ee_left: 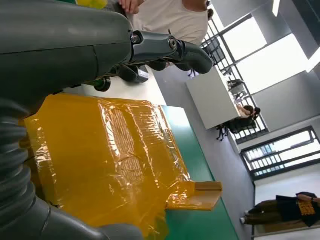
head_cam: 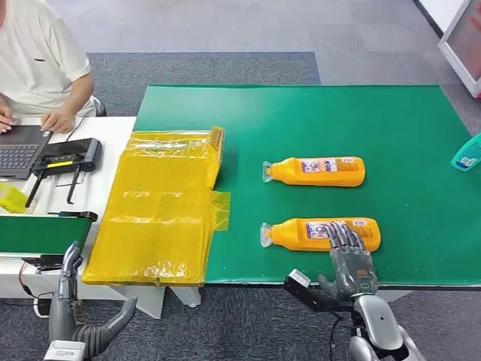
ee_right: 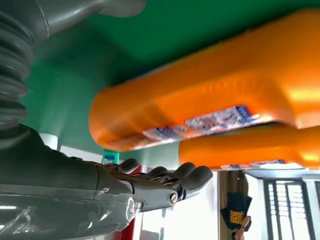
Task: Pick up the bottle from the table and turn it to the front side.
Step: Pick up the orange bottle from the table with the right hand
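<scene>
Two orange bottles lie on their sides on the green table mat (head_cam: 397,135), caps pointing left and labels facing up. My right hand (head_cam: 349,259) reaches over the table's front edge with its fingers spread across the right part of the near bottle (head_cam: 301,234). In the right wrist view this bottle (ee_right: 211,95) lies between the thumb and the straight fingers (ee_right: 177,180), which are not closed on it. The far bottle (head_cam: 318,171) lies untouched behind it. My left hand (head_cam: 67,282) is held above table height beside the table's left front, fingers straight and holding nothing.
A cardboard box wrapped in yellow tape covers the table's left end. A person (head_cam: 40,60) sits at the far left at a laptop (head_cam: 19,150), beside a black device (head_cam: 68,156). A teal object (head_cam: 468,154) lies at the mat's right edge.
</scene>
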`<state>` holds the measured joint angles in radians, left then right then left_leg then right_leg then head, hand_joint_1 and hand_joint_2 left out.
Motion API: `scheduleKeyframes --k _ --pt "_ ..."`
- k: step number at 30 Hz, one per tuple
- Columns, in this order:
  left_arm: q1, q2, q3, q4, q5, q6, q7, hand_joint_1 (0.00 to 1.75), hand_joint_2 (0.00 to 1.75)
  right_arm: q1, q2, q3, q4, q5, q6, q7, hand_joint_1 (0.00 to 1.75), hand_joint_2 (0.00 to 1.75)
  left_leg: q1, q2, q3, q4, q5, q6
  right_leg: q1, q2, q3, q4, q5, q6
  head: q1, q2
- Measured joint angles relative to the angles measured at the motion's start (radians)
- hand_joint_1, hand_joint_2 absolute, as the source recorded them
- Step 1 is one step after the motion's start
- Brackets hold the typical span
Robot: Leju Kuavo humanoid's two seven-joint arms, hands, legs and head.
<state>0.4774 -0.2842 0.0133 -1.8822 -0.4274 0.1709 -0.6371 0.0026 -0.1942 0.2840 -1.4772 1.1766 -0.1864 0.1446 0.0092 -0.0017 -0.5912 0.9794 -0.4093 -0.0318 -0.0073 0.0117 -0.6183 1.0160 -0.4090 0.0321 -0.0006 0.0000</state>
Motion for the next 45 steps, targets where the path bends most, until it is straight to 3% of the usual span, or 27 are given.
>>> scheduleKeyframes --k 12,20,30,34,45 --pt "-0.016 0.032 -0.034 0.001 0.011 0.001 0.015 0.0 1.75 -0.137 -0.007 -0.002 0.085 0.027 0.03 0.003 0.0 1.75 0.0 0.0 0.0 0.0 0.001 0.0 0.0 0.0 0.0 0.0 0.0 0.001 0.0 0.0" --pt "-0.034 0.062 -0.058 0.007 0.044 0.003 0.014 0.0 1.75 -0.223 -0.034 0.008 0.232 -0.078 0.21 -0.028 0.0 1.75 0.0 0.0 0.001 0.0 0.001 0.001 -0.001 0.0 0.001 0.0 0.001 0.001 0.0 0.0" --pt "-0.051 0.094 -0.085 0.025 0.063 0.01 0.005 0.0 1.75 -0.319 -0.066 0.038 0.365 -0.136 0.273 -0.049 0.0 1.75 0.0 0.0 0.012 0.0 0.0 0.006 0.0 0.0 0.014 -0.008 0.002 0.005 0.0 0.0" --pt "-0.057 0.104 -0.095 0.031 0.069 0.017 0.004 0.0 1.75 -0.338 -0.065 0.047 0.403 -0.147 0.261 -0.071 1.75 1.75 0.0 0.0 0.015 0.0 0.001 0.007 0.0 0.0 0.015 -0.012 0.004 0.006 0.0 0.0" --pt "-0.058 0.13 -0.115 0.039 0.078 0.043 0.004 0.0 1.75 -0.33 -0.065 0.061 0.434 -0.189 0.141 -0.161 1.75 1.75 0.0 0.0 0.013 0.0 0.004 0.012 0.0 0.0 0.022 -0.017 0.01 0.013 0.0 0.0"
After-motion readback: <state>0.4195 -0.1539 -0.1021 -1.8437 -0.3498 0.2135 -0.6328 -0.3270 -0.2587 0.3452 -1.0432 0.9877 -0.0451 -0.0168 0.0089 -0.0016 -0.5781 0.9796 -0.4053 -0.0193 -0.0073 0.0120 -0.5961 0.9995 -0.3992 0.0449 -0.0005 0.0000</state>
